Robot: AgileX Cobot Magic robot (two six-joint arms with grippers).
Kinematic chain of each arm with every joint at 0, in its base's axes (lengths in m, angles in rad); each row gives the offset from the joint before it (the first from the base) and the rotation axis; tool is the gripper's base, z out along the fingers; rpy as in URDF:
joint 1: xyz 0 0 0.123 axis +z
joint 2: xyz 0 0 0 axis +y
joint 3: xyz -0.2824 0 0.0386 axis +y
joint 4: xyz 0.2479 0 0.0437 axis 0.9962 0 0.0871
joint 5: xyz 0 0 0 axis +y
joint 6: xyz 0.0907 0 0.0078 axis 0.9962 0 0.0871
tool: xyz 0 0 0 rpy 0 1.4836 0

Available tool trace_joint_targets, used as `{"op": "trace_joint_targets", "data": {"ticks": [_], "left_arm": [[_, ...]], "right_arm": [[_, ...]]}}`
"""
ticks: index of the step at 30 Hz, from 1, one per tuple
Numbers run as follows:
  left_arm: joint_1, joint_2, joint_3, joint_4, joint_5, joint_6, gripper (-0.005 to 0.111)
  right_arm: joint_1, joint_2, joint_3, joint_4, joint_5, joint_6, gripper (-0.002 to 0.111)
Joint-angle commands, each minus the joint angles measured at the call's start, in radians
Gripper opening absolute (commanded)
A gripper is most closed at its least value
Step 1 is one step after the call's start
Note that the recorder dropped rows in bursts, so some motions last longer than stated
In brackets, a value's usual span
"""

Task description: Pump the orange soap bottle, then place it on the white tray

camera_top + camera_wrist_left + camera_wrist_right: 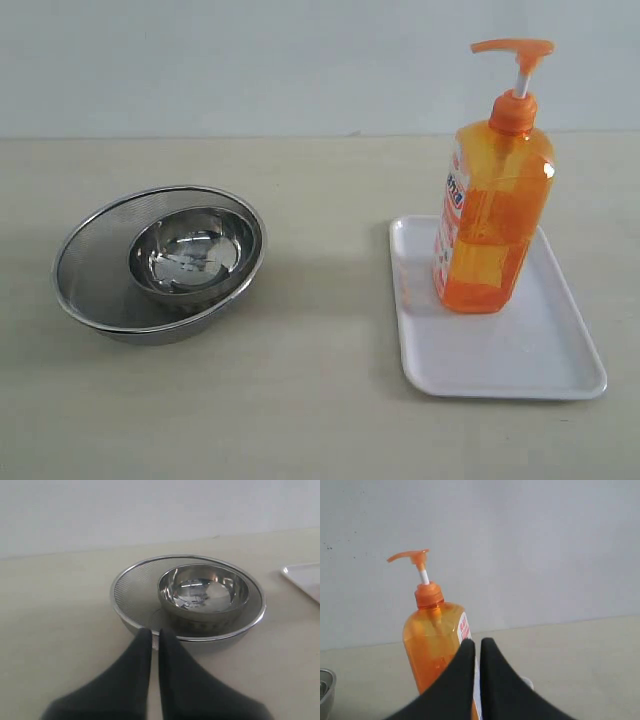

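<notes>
The orange soap bottle (492, 230) stands upright on the white tray (520, 350), with its pump head (512, 47) raised. The left gripper (154, 632) and the right gripper (477, 642) both have their jaws closed on nothing, clear of the bottle. A steel bowl (190, 250) sits well apart. Any pump press should go straight down on the head with the body steadied, or the tall bottle could tip.

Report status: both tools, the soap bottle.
Left tool shut, empty. Right tool shut, empty. Tall orange pump soap bottle upright on flat white plastic tray. Round steel bowl, mesh strainer apart.
</notes>
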Motion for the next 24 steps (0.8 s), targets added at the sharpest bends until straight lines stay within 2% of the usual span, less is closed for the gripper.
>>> {"op": "trace_joint_targets", "data": {"ticks": [1, 4, 6, 10, 24], "left_arm": [[0.003, -0.003, 0.004, 0.002, 0.001, -0.01, 0.005], [0.003, -0.003, 0.004, 0.002, 0.001, -0.01, 0.005], [0.003, -0.003, 0.004, 0.002, 0.001, -0.01, 0.005], [0.003, -0.003, 0.004, 0.002, 0.001, -0.01, 0.005], [0.003, -0.003, 0.004, 0.002, 0.001, -0.01, 0.005]], "right_arm": [[-0.007, -0.008, 0.005, -0.256, 0.019, 0.203, 0.0], [-0.007, -0.008, 0.005, -0.932, 0.11, 0.858, 0.0], [-0.007, -0.008, 0.005, -1.075, 0.218, 0.98, 0.0], [-0.007, -0.008, 0.005, -1.081, 0.403, 0.98, 0.0], [-0.016, -0.008, 0.005, -1.081, 0.416, 0.973, 0.0]]}}
